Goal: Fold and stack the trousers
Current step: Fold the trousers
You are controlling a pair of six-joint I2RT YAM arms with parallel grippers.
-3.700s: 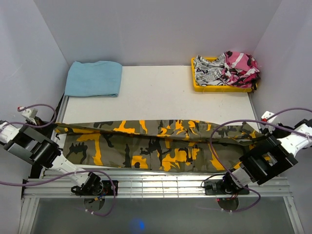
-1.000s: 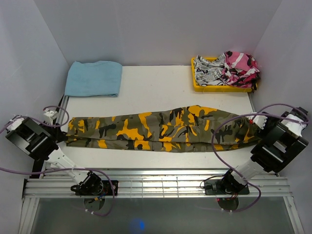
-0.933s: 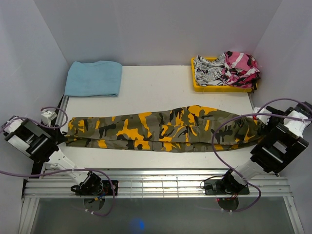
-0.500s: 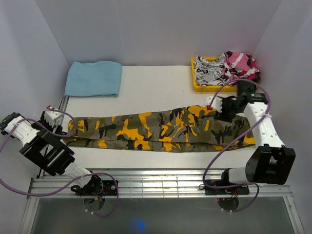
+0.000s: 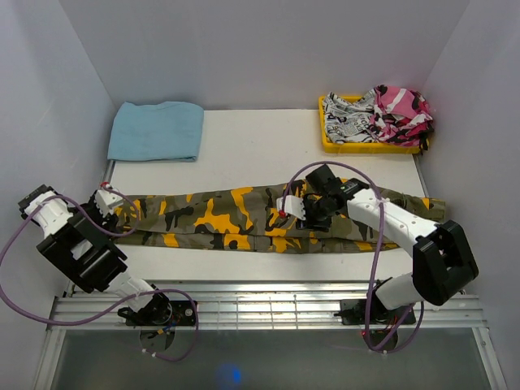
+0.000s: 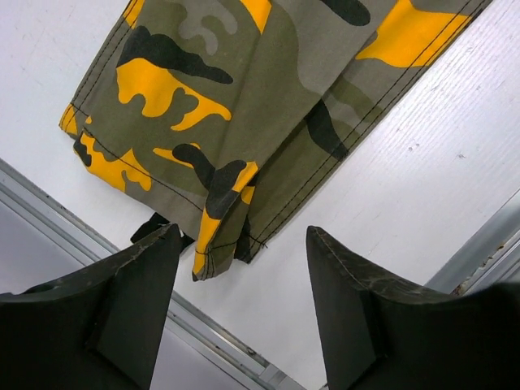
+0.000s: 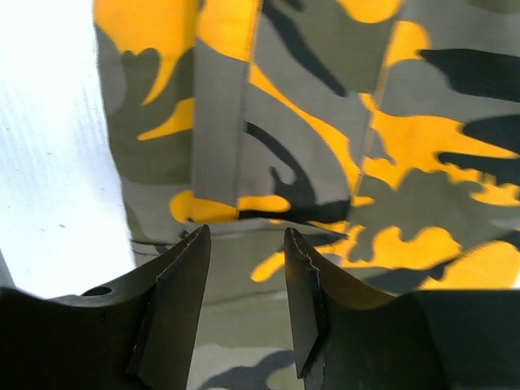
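Observation:
The trousers (image 5: pixel 219 215), camouflage in olive, orange-yellow and black, lie folded lengthwise as a long band across the white table (image 5: pixel 260 154). My left gripper (image 5: pixel 104 201) sits at their left end. In the left wrist view it (image 6: pixel 244 230) is open, and the leg hems (image 6: pixel 219 236) lie just ahead of the fingertips, ungripped. My right gripper (image 5: pixel 291 213) hovers over the middle of the band. In the right wrist view it (image 7: pixel 245 231) stands open at a moderate gap above a seam in the trousers (image 7: pixel 325 106), with nothing pinched.
A folded blue towel (image 5: pixel 156 130) lies at the back left. A yellow tray (image 5: pixel 329 145) at the back right holds a pink camouflage garment (image 5: pixel 400 110) and a black-and-white printed one (image 5: pixel 345 122). Metal rails (image 5: pixel 260 305) run along the near edge; walls close three sides.
The right arm has swung from the trousers' right end to their middle, its jaws widening. The left gripper has shifted in to the hems. Before that, the trousers moved back from the near edge, folded narrower.

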